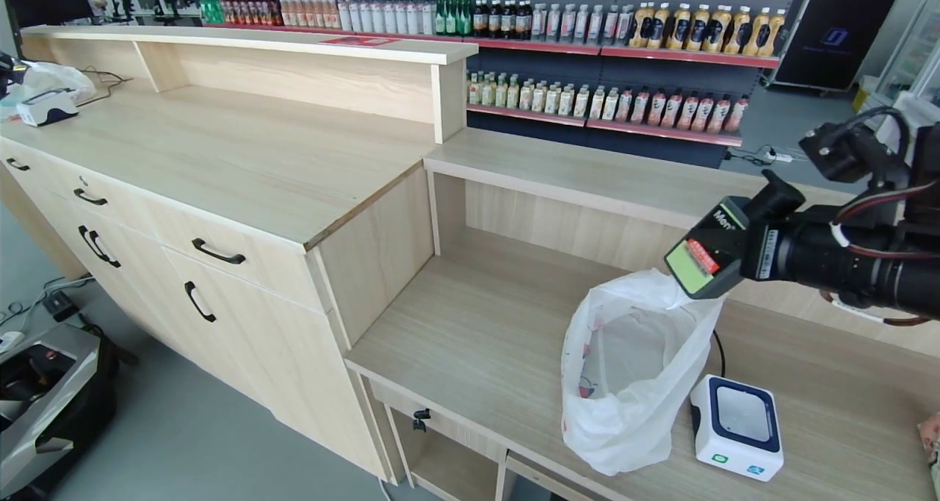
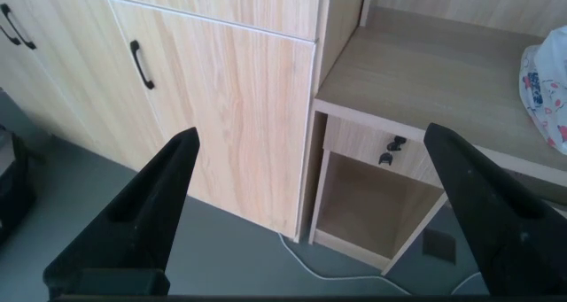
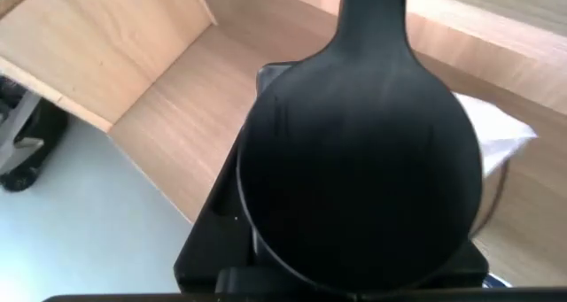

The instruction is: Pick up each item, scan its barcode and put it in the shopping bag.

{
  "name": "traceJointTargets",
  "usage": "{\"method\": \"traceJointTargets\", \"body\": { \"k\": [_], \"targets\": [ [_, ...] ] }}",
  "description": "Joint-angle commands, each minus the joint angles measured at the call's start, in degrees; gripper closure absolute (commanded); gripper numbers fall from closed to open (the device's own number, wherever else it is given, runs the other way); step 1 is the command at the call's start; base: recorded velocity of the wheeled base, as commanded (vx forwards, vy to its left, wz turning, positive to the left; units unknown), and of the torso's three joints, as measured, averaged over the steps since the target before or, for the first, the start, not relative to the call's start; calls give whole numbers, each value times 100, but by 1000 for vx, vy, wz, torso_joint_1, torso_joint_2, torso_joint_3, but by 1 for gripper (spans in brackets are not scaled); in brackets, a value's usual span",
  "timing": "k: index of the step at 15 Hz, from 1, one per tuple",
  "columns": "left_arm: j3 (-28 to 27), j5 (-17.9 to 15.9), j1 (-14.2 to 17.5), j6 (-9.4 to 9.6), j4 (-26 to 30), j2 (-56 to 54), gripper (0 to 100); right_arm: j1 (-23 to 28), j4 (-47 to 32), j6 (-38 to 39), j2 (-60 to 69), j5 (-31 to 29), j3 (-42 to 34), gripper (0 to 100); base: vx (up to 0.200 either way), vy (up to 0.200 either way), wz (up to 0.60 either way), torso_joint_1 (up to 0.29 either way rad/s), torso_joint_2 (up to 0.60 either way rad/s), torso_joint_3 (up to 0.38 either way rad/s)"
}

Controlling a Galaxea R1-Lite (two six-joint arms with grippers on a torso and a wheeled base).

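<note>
A black box with a green end (image 1: 701, 255) hangs just above the rim of the open white shopping bag (image 1: 624, 372), which stands on the low wooden counter (image 1: 477, 332). My right gripper (image 1: 749, 245) is shut on the box, coming in from the right. In the right wrist view one finger (image 3: 363, 169) covers most of the box (image 3: 217, 249), with the bag (image 3: 500, 134) behind it. A white and blue barcode scanner (image 1: 736, 427) sits right of the bag. My left gripper (image 2: 310, 222) is open and holds nothing, high in front of the cabinet, with the bag (image 2: 545, 85) farther off.
A taller counter (image 1: 220, 156) with drawers and doors stands to the left, carrying another scanner (image 1: 45, 106) and a bag at its far end. Shelves of bottles (image 1: 587, 31) line the back. A small keyed drawer (image 1: 421, 418) sits under the low counter. A pink item (image 1: 931, 438) lies at the right edge.
</note>
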State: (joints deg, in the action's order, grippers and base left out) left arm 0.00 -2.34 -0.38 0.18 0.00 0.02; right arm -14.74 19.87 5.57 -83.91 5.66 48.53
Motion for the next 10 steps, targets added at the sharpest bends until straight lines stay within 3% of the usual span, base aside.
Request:
{"method": "traceJointTargets", "body": {
  "k": [1, 5, 10],
  "targets": [
    [0, -3, 3, -1, 0, 6, 0, 331, 307, -390, -1101, 718, -98, 100, 0, 0, 0, 0, 0, 0],
    [0, -3, 3, -1, 0, 6, 0, 955, 1643, -1480, -1778, 2062, -801, 100, 0, 0, 0, 0, 0, 0],
    [0, -3, 3, -1, 0, 6, 0, 1527, 2082, -2913, -2596, 2730, -775, 100, 0, 0, 0, 0, 0, 0]
  ]
}}
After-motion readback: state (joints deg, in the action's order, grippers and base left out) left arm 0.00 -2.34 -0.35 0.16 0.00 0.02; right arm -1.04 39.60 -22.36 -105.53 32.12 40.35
